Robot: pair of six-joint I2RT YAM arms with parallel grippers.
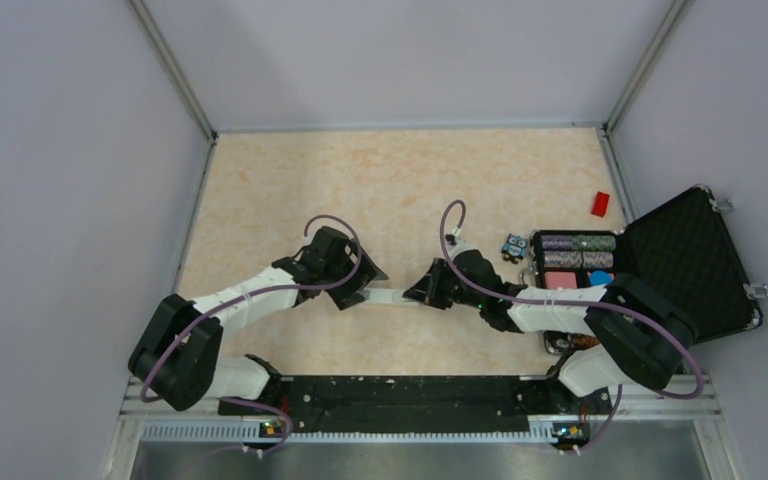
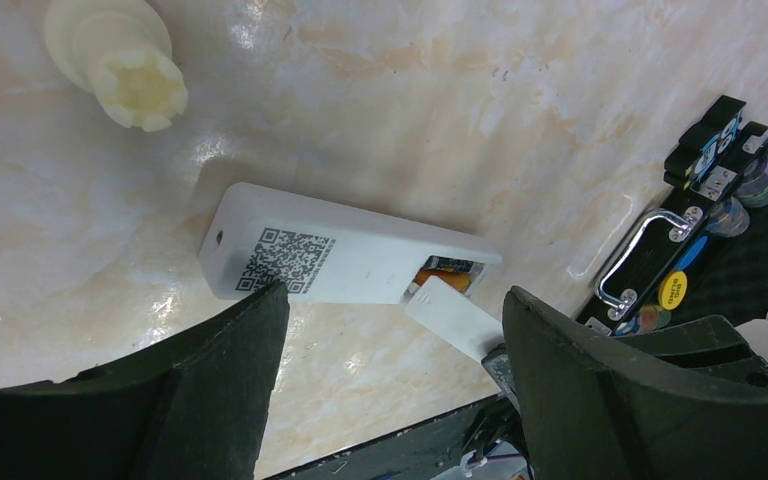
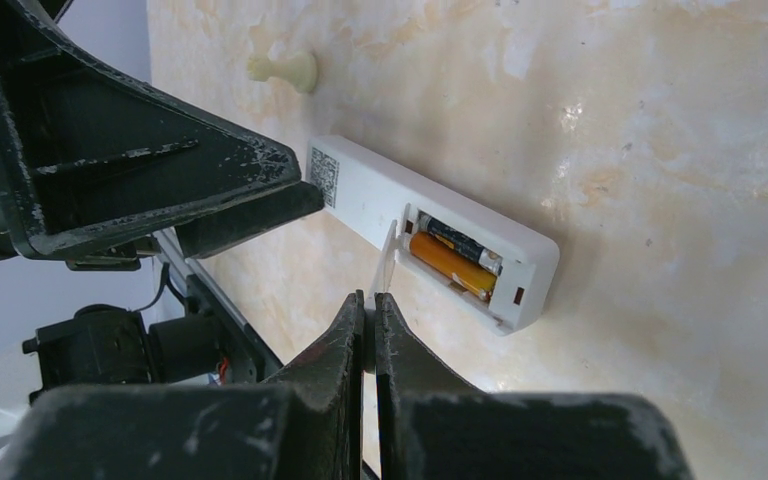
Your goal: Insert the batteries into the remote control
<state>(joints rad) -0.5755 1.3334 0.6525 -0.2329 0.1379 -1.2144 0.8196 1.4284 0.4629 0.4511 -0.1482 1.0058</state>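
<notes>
Nearest the arm bases, the right jaws were pressed fully together on a thin white battery cover (image 3: 388, 262). It stood tilted, with its far end at the mouth of the open recess. The remote control (image 2: 350, 258) lay back-up on the tabletop (image 1: 410, 190) between the two arms. The batteries (image 3: 455, 260) sat side by side in that recess, uncovered. The left jaws stood wide apart and held nothing, just at the remote's end that carried the QR label (image 2: 290, 258); whether a tip touched it I could not tell. Beyond that end lay a cream lump (image 2: 120, 60). Off to the right, an open black case (image 1: 700, 260) held striped chip rolls (image 1: 580, 243), with a small blue toy (image 1: 513, 246) just beside it. Farthest back lay a red block (image 1: 600, 203).
</notes>
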